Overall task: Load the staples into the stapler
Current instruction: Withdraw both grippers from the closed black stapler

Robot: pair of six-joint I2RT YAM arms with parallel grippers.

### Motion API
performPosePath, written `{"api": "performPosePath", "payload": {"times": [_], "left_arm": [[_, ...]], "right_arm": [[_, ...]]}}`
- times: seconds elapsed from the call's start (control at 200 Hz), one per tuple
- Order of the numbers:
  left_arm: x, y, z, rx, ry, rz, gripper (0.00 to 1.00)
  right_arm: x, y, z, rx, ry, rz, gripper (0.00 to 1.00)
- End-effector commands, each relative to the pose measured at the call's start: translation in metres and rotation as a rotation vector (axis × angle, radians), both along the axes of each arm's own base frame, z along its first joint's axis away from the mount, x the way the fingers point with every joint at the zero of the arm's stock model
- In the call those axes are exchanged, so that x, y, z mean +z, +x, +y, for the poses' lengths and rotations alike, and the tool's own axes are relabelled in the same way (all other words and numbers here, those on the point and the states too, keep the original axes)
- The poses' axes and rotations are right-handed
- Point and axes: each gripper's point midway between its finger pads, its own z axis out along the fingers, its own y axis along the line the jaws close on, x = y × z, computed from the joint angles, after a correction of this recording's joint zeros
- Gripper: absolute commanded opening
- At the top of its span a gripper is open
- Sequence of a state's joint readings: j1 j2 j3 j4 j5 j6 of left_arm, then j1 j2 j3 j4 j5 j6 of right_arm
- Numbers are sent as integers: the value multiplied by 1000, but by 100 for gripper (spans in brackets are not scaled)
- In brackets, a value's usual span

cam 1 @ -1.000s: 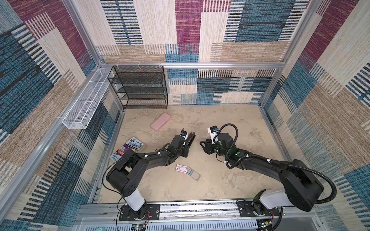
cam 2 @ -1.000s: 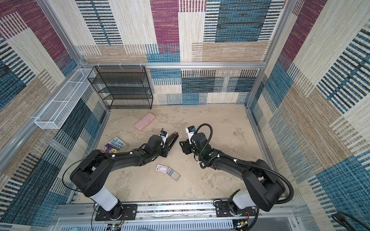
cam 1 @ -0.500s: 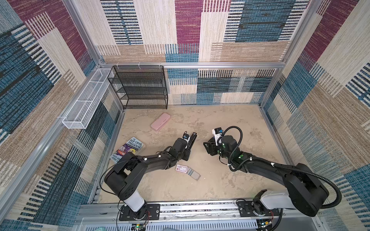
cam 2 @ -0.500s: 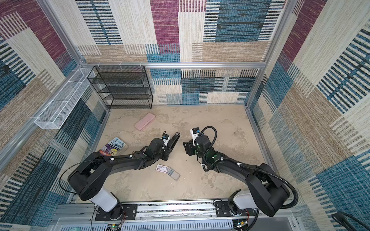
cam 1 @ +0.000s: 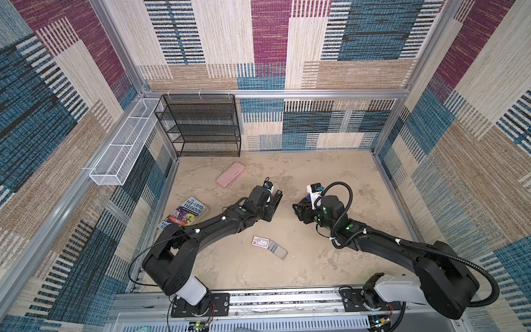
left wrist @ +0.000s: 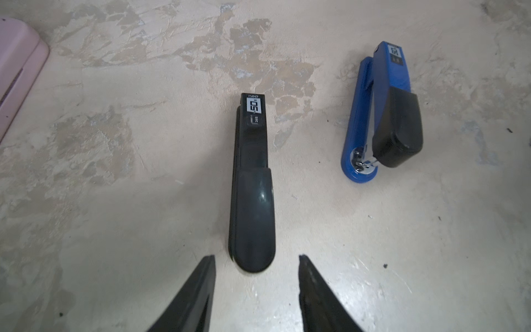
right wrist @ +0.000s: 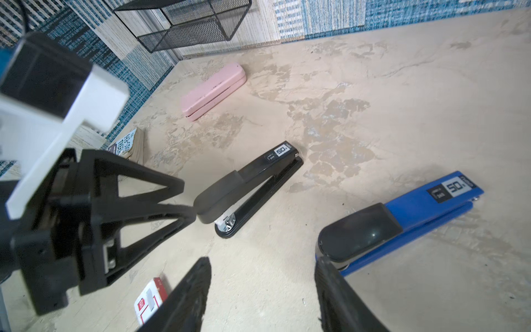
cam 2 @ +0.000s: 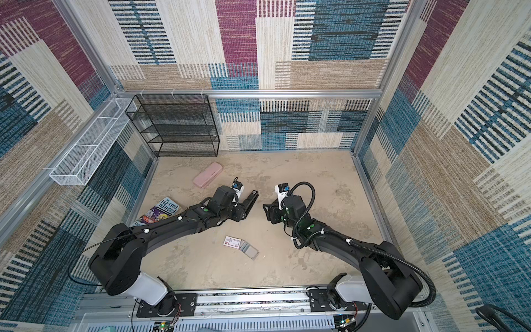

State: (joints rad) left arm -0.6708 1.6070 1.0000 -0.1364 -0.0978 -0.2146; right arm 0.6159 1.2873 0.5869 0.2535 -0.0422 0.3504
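Observation:
A black stapler lies closed on the table, seen in both top views. My left gripper is open, its fingertips on either side of the stapler's front end without touching it. A blue stapler lies beside it, right by one finger of my open, empty right gripper; only a bit of it shows in the top left view. The staples lie fanned out of their white and red box nearer the front edge, apart from both grippers.
A pink oblong case lies toward the back left. A book sits at the left wall. A black mesh shelf stands in the back left corner and a white wire basket hangs on the left wall.
My left gripper's jaws have spread apart and it has drawn back a little from the black stapler, which now lies free. The right gripper has shifted slightly right and toward the front.

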Motion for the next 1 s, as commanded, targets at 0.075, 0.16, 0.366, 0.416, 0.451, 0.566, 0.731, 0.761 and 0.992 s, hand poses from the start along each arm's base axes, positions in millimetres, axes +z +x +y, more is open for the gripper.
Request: {"api": "performPosePath", "payload": {"times": [0.075, 0.16, 0.366, 0.416, 0.451, 0.566, 0.731, 0.761, 0.992], "left_arm": [[-24, -1, 2, 26, 98, 153, 51], [-28, 3, 0, 25, 115, 171, 50], [-46, 3, -3, 16, 152, 228, 28], [-52, 2, -2, 18, 163, 242, 24], [-54, 2, -2, 17, 164, 247, 20], [-64, 0, -1, 19, 175, 266, 12], [-71, 0, -1, 19, 179, 286, 11], [-71, 0, -1, 19, 179, 289, 10], [-71, 3, 0, 28, 169, 296, 10]], "right_arm": [[7, -2, -1, -7, 34, -18, 62], [7, -3, -2, -10, 36, -20, 62], [7, -3, -5, -18, 31, -24, 62], [7, -3, -5, -19, 31, -25, 62], [8, -3, -5, -19, 32, -26, 62], [9, -3, -5, -19, 34, -28, 62], [10, -3, -6, -22, 37, -29, 62], [11, -4, -6, -23, 37, -30, 62], [14, -4, -8, -30, 39, -37, 62]]}}
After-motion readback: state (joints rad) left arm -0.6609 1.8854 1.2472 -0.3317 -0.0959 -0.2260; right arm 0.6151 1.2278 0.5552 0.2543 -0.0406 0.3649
